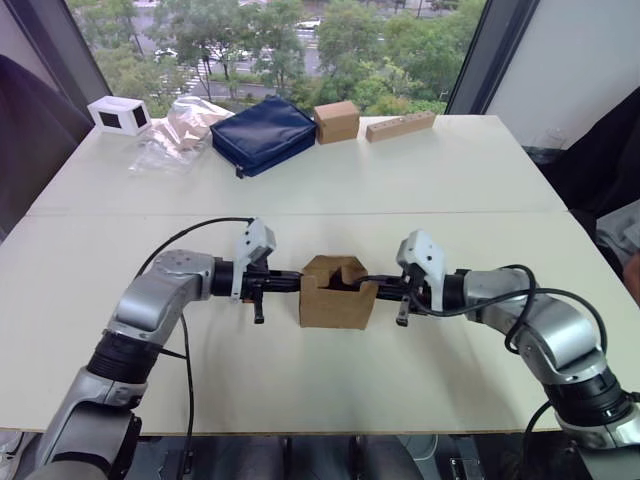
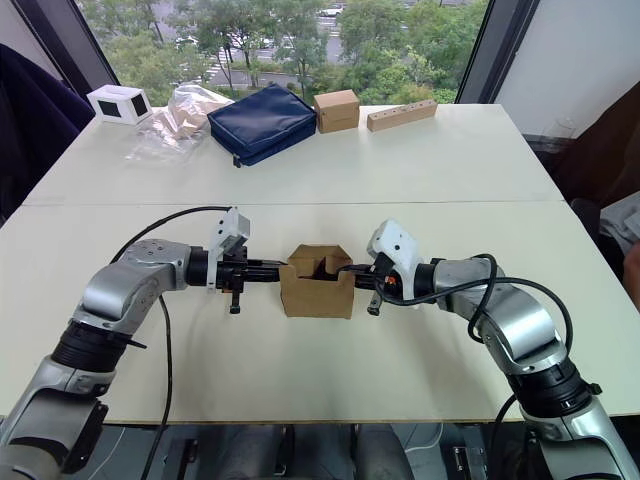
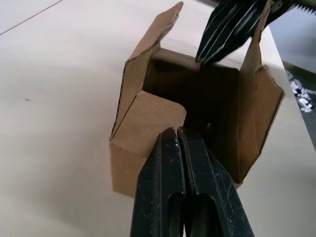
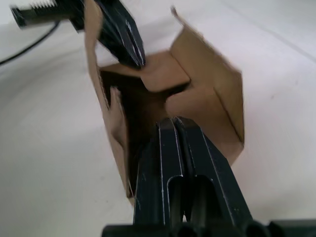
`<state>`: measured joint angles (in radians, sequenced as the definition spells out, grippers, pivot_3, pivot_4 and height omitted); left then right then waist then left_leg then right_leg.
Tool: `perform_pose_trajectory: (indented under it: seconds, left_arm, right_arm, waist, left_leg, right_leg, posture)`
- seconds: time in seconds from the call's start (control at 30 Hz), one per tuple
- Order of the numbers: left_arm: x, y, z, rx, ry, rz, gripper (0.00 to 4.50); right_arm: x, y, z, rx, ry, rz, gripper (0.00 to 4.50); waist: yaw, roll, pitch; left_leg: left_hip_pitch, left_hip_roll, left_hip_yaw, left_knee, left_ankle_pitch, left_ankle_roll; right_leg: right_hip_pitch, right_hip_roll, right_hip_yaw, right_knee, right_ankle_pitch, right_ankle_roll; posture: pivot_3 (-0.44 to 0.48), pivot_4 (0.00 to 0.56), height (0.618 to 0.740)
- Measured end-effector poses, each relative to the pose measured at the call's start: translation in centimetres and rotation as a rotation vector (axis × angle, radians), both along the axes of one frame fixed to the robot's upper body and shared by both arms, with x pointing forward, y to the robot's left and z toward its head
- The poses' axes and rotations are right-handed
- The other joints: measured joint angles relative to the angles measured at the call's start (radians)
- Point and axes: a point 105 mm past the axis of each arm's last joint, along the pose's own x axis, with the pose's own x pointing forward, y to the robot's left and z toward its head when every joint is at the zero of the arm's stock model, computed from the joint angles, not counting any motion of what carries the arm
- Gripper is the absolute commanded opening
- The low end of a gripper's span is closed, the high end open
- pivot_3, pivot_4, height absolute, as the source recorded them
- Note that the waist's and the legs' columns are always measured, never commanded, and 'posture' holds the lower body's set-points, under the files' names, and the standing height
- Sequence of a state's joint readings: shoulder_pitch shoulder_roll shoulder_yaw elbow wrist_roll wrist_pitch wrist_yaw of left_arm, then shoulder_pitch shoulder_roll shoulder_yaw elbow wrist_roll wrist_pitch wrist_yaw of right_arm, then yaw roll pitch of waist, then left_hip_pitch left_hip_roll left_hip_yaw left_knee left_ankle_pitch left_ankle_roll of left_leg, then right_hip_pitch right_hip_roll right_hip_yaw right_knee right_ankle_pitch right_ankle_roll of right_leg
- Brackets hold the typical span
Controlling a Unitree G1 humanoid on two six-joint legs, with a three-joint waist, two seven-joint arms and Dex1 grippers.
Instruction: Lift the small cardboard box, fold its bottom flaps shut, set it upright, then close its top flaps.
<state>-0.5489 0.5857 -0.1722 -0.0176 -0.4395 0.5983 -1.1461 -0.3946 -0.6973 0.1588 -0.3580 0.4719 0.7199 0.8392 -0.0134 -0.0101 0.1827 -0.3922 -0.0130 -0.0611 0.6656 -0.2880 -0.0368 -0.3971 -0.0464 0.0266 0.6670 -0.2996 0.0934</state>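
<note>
Light: bright, even daylight entering through the window (image 1: 290, 40) behind the desk (image 1: 420, 170).
Shadows: soft and faint on the desk; the inside of the small cardboard box (image 1: 338, 293) is dark.
Glare: mild pale wash on the desk top nearest the window.
Blur: the right wrist view is soft, with smeared box edges.
Focus: the head views are sharp.

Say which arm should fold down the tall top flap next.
Hedged: either. The left gripper and right gripper, both shut, flank the small cardboard box equally; its tall flap stands on the far side.
</note>
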Motion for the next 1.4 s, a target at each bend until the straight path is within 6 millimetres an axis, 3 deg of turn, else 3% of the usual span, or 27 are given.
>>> perform_pose_trajectory:
  seconds: [0.6, 0.83, 0.93, 1.07, 1.13, 1.3, 1.4]
  left_arm:
    - [0.3, 0.0, 0.0, -0.014, 0.01, 0.039, 0.01]
    - [0.8, 0.2, 1.7, -0.058, 0.018, 0.048, 0.01]
    - [1.1, 0.4, 2.5, -0.106, 0.038, 0.057, 0.01]
    - [2.9, 1.0, 5.3, -0.197, 0.014, 0.107, 0.01]
    - [3.9, 1.3, 5.8, -0.216, 0.0, 0.137, 0.01]
    - [6.3, 2.3, 3.8, -0.195, 0.033, 0.222, 0.01]
    - [6.6, 1.9, 2.0, -0.159, 0.057, 0.21, 0.01]
  right_arm:
    - [0.6, 0.1, -0.1, -0.026, -0.046, -0.001, 0.0]
    - [0.8, -0.3, 0.2, -0.019, -0.056, -0.02, 0.0]
    - [1.0, -0.8, 0.9, 0.01, -0.063, -0.04, 0.0]
    - [1.0, -1.5, 3.2, 0.074, -0.09, -0.065, 0.0]
    - [0.8, -1.4, 4.6, 0.087, -0.124, -0.058, 0.0]
    - [-0.2, -2.1, 6.8, 0.066, -0.177, -0.072, 0.0]
    - [-2.7, -0.5, 7.5, 0.079, -0.159, 0.019, 0.0]
  waist:
    - [0.0, 0.0, 0.0]
    - [0.0, 0.0, 0.0]
    - [0.0, 0.0, 0.0]
    - [0.001, 0.0, 0.0]
    - [0.0, 0.0, 0.0]
    - [0.0, 0.0, 0.0]
    - [0.001, 0.0, 0.0]
  left_leg:
    - [0.0, 0.0, 0.0, 0.0, 0.0, 0.0]
    - [0.0, 0.0, 0.0, 0.0, 0.0, 0.0]
    - [0.0, 0.0, 0.0, 0.0, 0.0, 0.0]
    - [0.0, 0.0, 0.0, 0.0, 0.0, 0.0]
    - [0.0, 0.0, 0.0, 0.0, 0.0, 0.0]
    - [0.0, -0.001, 0.0, 0.0, 0.0, 0.0]
    - [-0.001, 0.0, 0.0, 0.0, 0.0, 0.0]
  right_leg:
    - [0.0, 0.0, 0.0, 0.0, 0.0, 0.0]
    - [0.0, 0.0, 0.0, 0.0, 0.0, 0.0]
    - [0.0, 0.0, 0.0, 0.0, 0.0, 0.0]
    - [0.0, 0.0, 0.0, 0.0, 0.0, 0.0]
    - [0.0, 0.0, 0.0, 0.0, 0.0, 0.0]
    - [-0.001, 0.0, 0.0, 0.0, 0.0, 0.0]
    - [-0.001, 0.0, 0.0, 0.0, 0.0, 0.0]
  posture:
    - [0.0, 0.15, 0.74]
    - [0.0, 0.15, 0.74]
    - [0.0, 0.15, 0.74]
    - [0.0, 0.15, 0.74]
    - [0.0, 0.15, 0.74]
    - [0.0, 0.15, 0.74]
    - [0.0, 0.15, 0.74]
